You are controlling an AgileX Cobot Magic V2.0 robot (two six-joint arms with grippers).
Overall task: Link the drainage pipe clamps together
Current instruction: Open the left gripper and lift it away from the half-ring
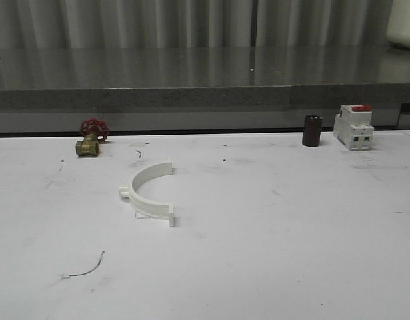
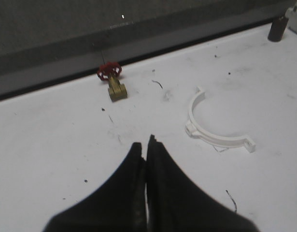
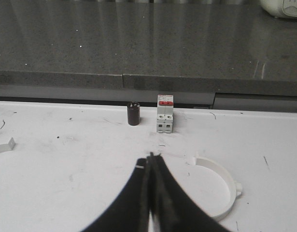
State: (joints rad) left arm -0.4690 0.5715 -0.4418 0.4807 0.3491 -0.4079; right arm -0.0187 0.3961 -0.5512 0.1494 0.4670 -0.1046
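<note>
One white half-ring drainage pipe clamp (image 1: pixel 146 176) lies flat on the white table, left of centre, its open side facing right. In the left wrist view this clamp (image 2: pixel 218 140) lies ahead and to one side of my left gripper (image 2: pixel 144 144), which is shut on nothing above bare table. A second white half-ring clamp (image 3: pixel 230 183) lies on the table close beside my right gripper (image 3: pixel 150 157), which is also shut and empty. An end tab of the first clamp (image 3: pixel 6 146) peeks in at that view's edge.
A brass valve with a red handwheel (image 1: pixel 90 140) sits at the back left. A small black cylinder (image 1: pixel 312 131) and a white-and-red circuit breaker (image 1: pixel 354 127) stand at the back right. A grey stone ledge (image 1: pixel 191 97) rises behind the table.
</note>
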